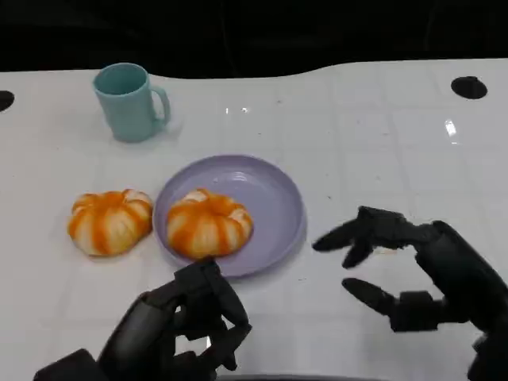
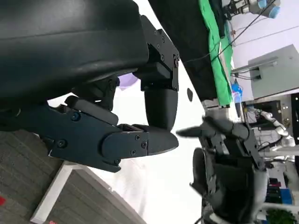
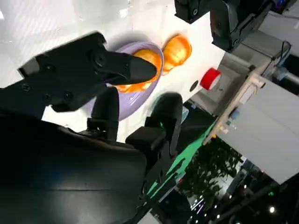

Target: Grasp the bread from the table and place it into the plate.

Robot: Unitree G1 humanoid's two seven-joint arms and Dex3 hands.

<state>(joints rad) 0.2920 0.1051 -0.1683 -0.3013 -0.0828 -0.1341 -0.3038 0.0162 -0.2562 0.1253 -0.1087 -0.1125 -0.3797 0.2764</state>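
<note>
Orange bread (image 1: 209, 223) sits in my lavender plate (image 1: 274, 198) at centre; another bread (image 1: 110, 221) waits left. My left hand (image 1: 194, 321) is curled, empty; my right hand (image 1: 397, 262) spread.

No text or label can be read.

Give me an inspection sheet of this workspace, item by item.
Surface: white table, glossy.
Job's things: one bread lies in the purple plate; another bread sits on the table beside the plate's left rim.
Clutter: teal mug upright, behind the plate.
Hands: left hand curled, holding nothing; right hand spread, empty.
Cables: black cables beyond the table in the left wrist view.
Surroundings: green cloth, equipment.
</note>
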